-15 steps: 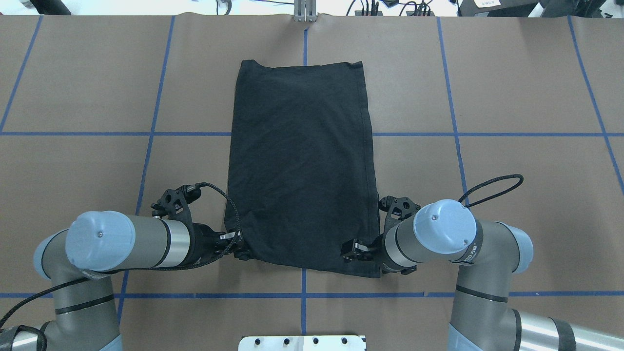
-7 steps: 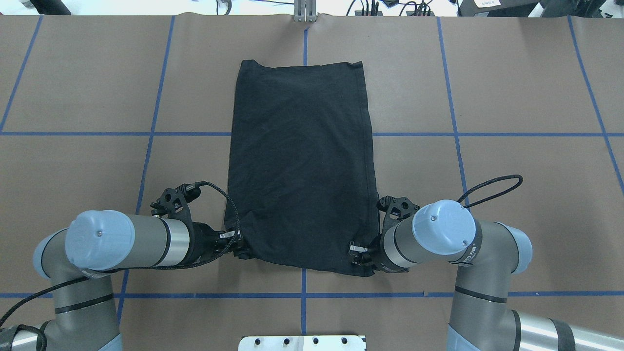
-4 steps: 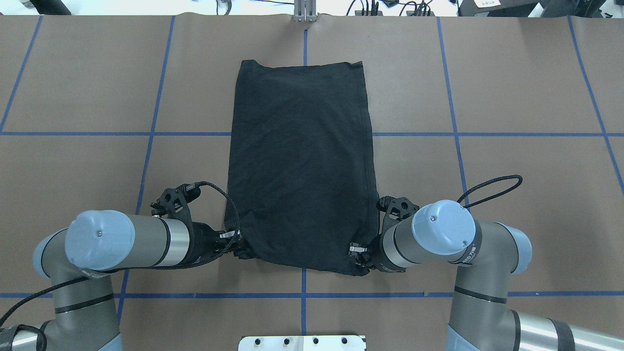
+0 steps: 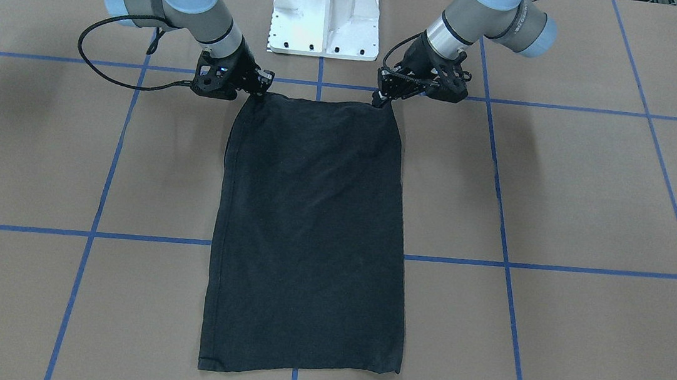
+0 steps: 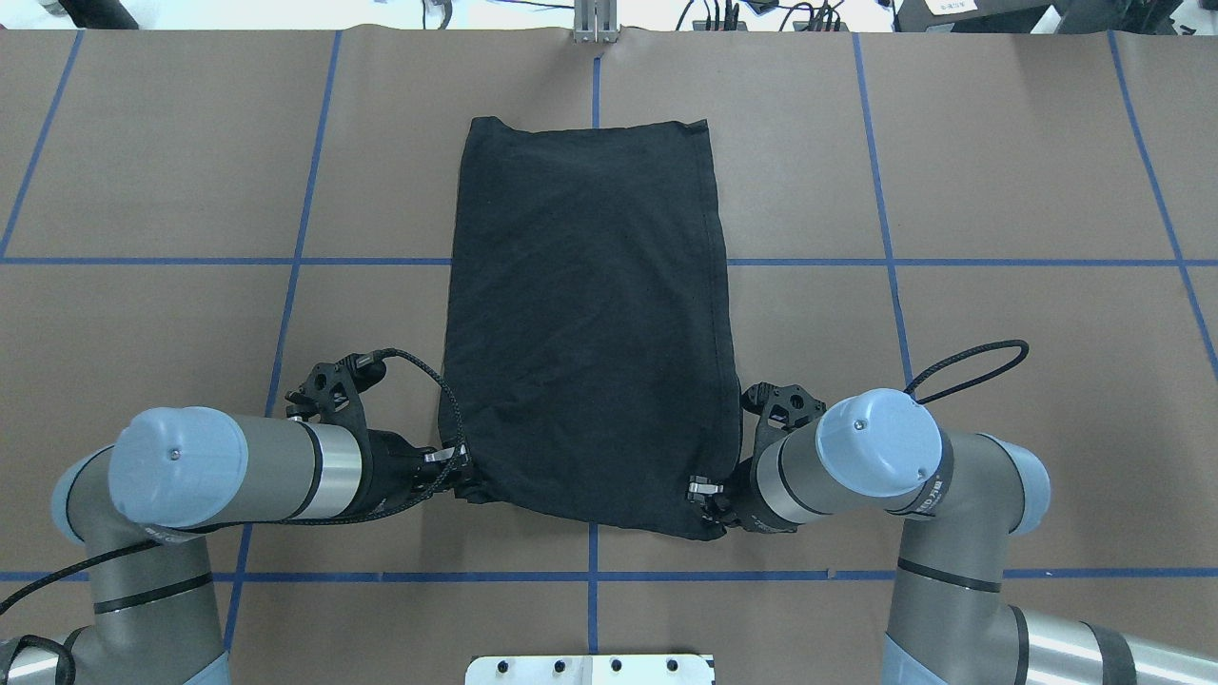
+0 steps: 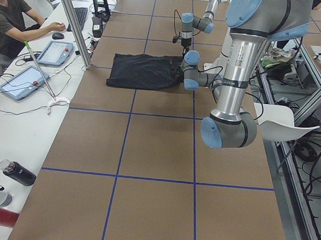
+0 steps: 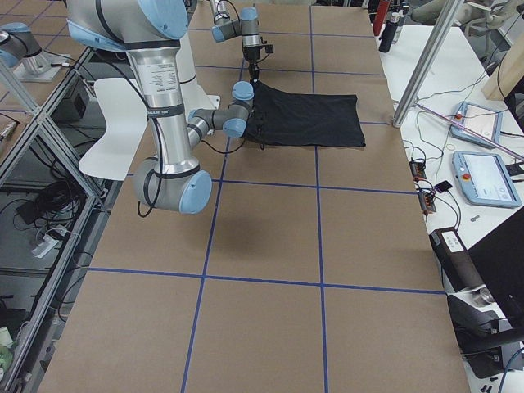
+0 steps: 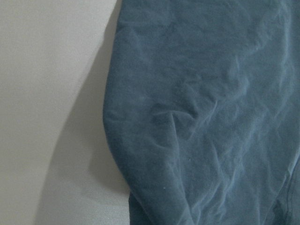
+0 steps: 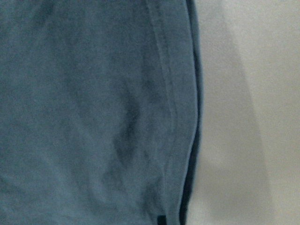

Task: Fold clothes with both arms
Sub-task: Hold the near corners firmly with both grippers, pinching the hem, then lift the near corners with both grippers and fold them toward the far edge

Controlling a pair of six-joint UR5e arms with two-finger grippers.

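The black T-shirt (image 5: 590, 314) lies folded into a long narrow rectangle down the middle of the brown table (image 5: 999, 171); its logo is hidden. It also shows in the front-facing view (image 4: 309, 231). My left gripper (image 5: 468, 485) is shut on the shirt's near left corner, on the right in the front-facing view (image 4: 379, 98). My right gripper (image 5: 709, 501) is shut on the near right corner (image 4: 259, 90). Both corners are drawn up to points at the grippers. Dark cloth fills both wrist views (image 8: 201, 117) (image 9: 93, 112), with a hem seam in the right one.
The white pedestal base (image 5: 590, 669) stands just in front of the shirt's near edge. Blue tape lines (image 5: 894, 262) grid the table. In the exterior left view an operator (image 6: 15, 15) sits at a side bench with tablets (image 6: 25, 80) and bottles (image 6: 17, 173).
My right gripper closed on the near right corner and drew it slightly inward. Both arms' elbows have since shifted a little outward. The left gripper has stayed at its corner.
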